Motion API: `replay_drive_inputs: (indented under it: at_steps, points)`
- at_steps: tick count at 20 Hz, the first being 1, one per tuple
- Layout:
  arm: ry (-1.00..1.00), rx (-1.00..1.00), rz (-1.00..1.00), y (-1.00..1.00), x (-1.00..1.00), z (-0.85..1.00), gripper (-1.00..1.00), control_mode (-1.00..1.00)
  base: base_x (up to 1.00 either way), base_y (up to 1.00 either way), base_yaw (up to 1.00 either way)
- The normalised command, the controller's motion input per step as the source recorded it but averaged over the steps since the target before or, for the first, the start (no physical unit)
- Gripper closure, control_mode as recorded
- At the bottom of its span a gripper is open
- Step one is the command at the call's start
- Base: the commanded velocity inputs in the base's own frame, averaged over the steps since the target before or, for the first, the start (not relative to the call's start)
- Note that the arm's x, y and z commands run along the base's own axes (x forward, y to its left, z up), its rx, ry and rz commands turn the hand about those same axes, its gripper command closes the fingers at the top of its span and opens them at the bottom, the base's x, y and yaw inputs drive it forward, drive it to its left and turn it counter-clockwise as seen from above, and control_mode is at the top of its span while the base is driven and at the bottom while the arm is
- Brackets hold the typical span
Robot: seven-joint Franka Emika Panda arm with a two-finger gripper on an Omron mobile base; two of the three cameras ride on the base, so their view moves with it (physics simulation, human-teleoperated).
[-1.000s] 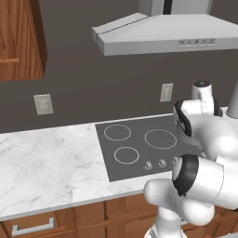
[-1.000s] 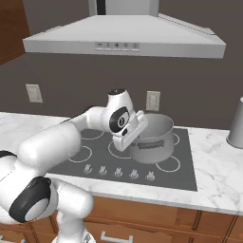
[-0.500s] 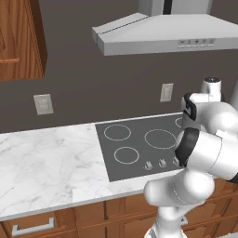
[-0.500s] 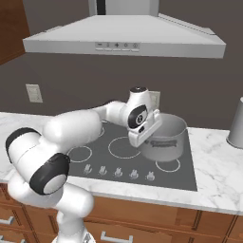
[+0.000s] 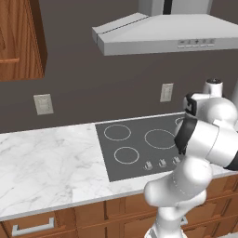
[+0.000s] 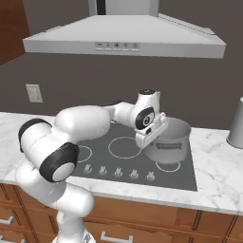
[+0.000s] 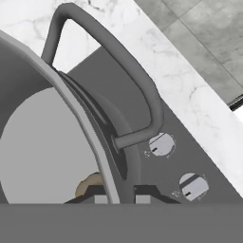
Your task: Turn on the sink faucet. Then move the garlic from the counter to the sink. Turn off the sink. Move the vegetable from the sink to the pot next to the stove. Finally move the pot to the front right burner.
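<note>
Gripper: the gripper (image 6: pixel 153 138) sits at the left side of the pot (image 6: pixel 170 146), its 2 fingers pinched on the pot's rim (image 7: pixel 78 118), one inside the wall and one outside.
Pot: grey steel, open-topped, held just above the stove (image 6: pixel 123 152) at its right side, over the front right ring; tilt cannot be judged.
Pot handle: a dark loop handle (image 7: pixel 118 66) stands out from the wall just beside the grip.
Pot contents: a small brownish item (image 7: pixel 90 184) lies on the pot floor, near the wall; too little shows to name it.
Stove: dark glass cooktop set in the counter (image 5: pixel 46 162), knobs (image 6: pixel 118 173) along its front edge; 2 knobs show below the pot in the hand view.
Counter: white marble, extending to both sides of the stove.
Range hood: a grey hood (image 6: pixel 123 40) hangs above the stove.
</note>
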Motion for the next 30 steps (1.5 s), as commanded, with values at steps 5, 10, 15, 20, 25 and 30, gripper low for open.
replay_drive_inputs:
  at_steps: [5, 10, 15, 20, 25, 30]
  points:
    - [-0.02, 0.02, 0.00, -0.13, 0.00, -0.26, 1.00, -1.00, 0.00, 0.00, 0.00]
    - [-0.02, 0.03, 0.00, -0.11, 0.00, -0.15, 1.00, -1.00, 0.00, 0.00, 0.00]
    - [-0.02, 0.04, 0.00, -0.18, 0.00, -0.13, 1.00, -1.00, 0.00, 0.00, 0.00]
    - [-0.01, 0.03, 0.00, -0.21, 0.00, -0.14, 1.00, -1.00, 0.00, 0.00, 0.00]
    - [-0.01, 0.02, 0.00, -0.15, 0.00, -0.15, 1.00, -1.00, 0.00, 0.00, 0.00]
    - [0.00, 0.04, 0.02, -0.05, 0.00, -0.09, 1.00, -1.00, 0.00, 0.00, 0.00]
